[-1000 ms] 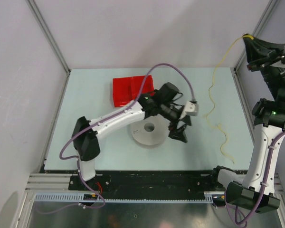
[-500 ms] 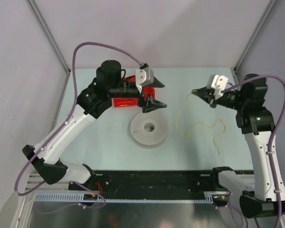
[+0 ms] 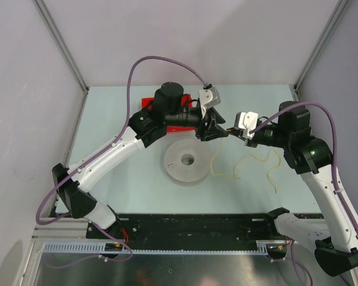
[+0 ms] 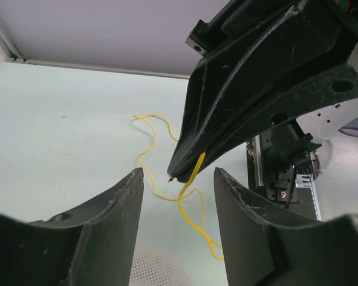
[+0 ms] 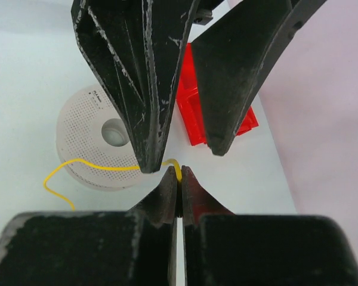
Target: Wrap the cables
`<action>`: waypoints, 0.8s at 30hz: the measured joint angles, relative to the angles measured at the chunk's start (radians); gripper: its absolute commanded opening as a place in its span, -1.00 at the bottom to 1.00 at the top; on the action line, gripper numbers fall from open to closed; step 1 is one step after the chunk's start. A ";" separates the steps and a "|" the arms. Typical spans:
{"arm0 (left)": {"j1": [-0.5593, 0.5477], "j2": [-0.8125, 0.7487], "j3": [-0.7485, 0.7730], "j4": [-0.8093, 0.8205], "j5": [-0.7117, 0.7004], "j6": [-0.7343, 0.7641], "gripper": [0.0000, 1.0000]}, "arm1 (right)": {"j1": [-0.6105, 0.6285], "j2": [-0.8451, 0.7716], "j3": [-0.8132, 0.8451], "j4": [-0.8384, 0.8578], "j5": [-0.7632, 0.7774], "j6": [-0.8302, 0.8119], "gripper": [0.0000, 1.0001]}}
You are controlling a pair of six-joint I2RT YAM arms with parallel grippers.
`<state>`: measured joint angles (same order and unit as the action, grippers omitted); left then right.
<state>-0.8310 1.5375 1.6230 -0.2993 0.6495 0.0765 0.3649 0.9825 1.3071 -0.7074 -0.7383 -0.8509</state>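
Note:
The cable (image 3: 246, 159) is a thin, kinked yellow wire. One end is pinched in my right gripper (image 3: 231, 128), which is shut on it above the table's middle; the rest droops to the table in loose loops. In the right wrist view the shut tips (image 5: 179, 170) clamp the cable (image 5: 95, 164), which trails left over the spool. My left gripper (image 3: 219, 131) faces the right one tip to tip. In the left wrist view its jaws (image 4: 179, 173) stand apart on either side of the right gripper's tip and the hanging cable (image 4: 149, 149), touching neither.
A white perforated spool (image 3: 176, 170) lies flat at the table's middle, just below both grippers. A red box (image 3: 147, 103) sits behind the left arm at the back. Purple arm cords arch over both arms. The enclosure walls close in the back and sides.
The right gripper came down from high at the back right and carried the cable end leftward. The left gripper swung across to meet it, and its jaws narrowed.

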 measured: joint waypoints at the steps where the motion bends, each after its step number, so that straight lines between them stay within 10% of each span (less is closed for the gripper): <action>1: -0.005 0.001 -0.002 0.002 0.000 0.000 0.07 | 0.006 0.000 0.000 0.000 0.009 -0.003 -1.00; 6: -0.018 0.008 -0.008 0.012 0.007 0.001 -0.06 | 0.039 0.000 0.000 -0.002 0.047 -0.026 -1.00; 14: -0.023 0.021 -0.049 0.018 -0.006 0.020 -0.95 | 0.067 0.001 -0.001 -0.035 0.143 -0.076 -1.00; 24: -0.007 0.018 -0.072 0.040 -0.006 0.009 -1.00 | 0.090 0.000 -0.002 -0.039 0.201 -0.113 -0.73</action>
<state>-0.8383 1.5558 1.5505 -0.2592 0.6430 0.0853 0.4549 0.9821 1.3056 -0.7460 -0.5377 -0.9634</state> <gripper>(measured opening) 0.008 0.105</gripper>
